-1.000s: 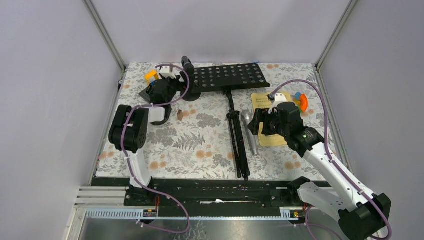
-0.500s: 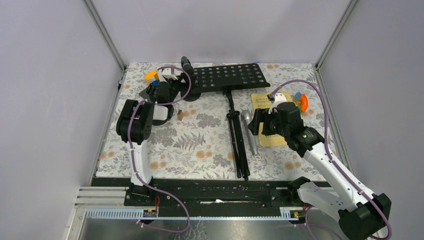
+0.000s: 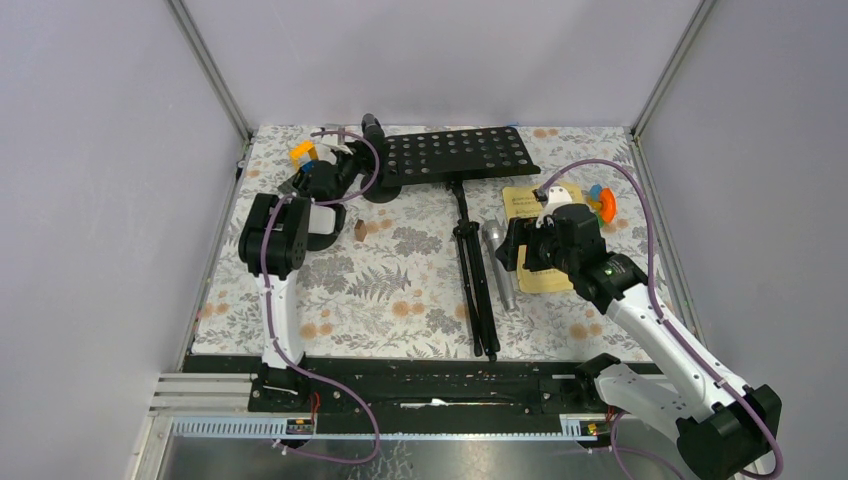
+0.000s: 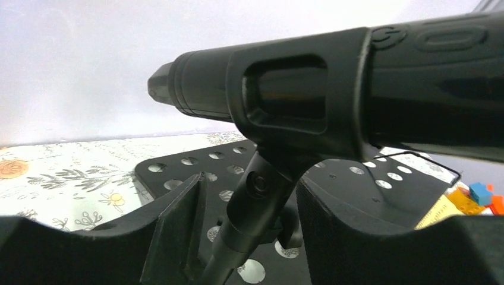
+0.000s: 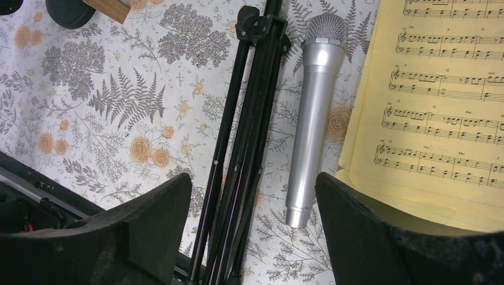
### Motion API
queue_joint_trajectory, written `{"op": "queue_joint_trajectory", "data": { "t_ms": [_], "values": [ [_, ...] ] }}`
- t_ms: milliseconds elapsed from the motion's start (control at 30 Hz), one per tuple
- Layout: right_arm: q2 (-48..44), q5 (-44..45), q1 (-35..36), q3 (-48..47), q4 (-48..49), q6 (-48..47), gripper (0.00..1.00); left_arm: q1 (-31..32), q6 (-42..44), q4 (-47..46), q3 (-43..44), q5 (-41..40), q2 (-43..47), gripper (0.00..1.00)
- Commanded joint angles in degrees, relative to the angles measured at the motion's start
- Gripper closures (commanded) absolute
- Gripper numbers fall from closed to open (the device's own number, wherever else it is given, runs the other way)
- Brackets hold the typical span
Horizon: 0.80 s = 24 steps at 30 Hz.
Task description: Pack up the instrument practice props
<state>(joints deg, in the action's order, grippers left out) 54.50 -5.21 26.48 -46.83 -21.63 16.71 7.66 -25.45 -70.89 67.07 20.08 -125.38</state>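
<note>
Starting nearest you: right gripper (image 5: 252, 184), jaws wide, empty, above silver microphone (image 5: 309, 119) beside tripod legs (image 5: 238, 148). Farther, by music rack (image 3: 460, 155): left gripper (image 4: 249, 181), jaws half open astride short post (image 4: 238, 237) under black microphone (image 4: 416, 77), gripping nothing; centre your squeeze below the clip (image 4: 285, 101).

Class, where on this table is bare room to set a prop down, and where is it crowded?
Free: the cloth left of the tripod legs, toward the near edge. Crowded: right of them, silver microphone beside sheet music; also the far-left corner.
</note>
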Motion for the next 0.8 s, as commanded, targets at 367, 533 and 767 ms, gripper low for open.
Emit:
{"op": "queue_joint_trajectory", "data": {
  "t_ms": [367, 533, 767],
  "values": [
    [-0.5, -0.4, -0.1, -1.4, -1.1, -0.4, 0.17, -1.4, 2.6, -8.9, -6.4, 3.5, 8.6, 0.90],
    [-1.4, -0.5, -0.2, -1.4, -1.5, -0.1, 0.17, -0.9, 8.3, -3.3, -12.3, -0.2, 17.4, 0.93],
    [-2.8, -0.6, -0.2, -1.3, -2.0, 0.6, 0.16, 1.0, 10.5, 1.3, -20.9, -0.1, 26.8, 0.96]
  ]
}}
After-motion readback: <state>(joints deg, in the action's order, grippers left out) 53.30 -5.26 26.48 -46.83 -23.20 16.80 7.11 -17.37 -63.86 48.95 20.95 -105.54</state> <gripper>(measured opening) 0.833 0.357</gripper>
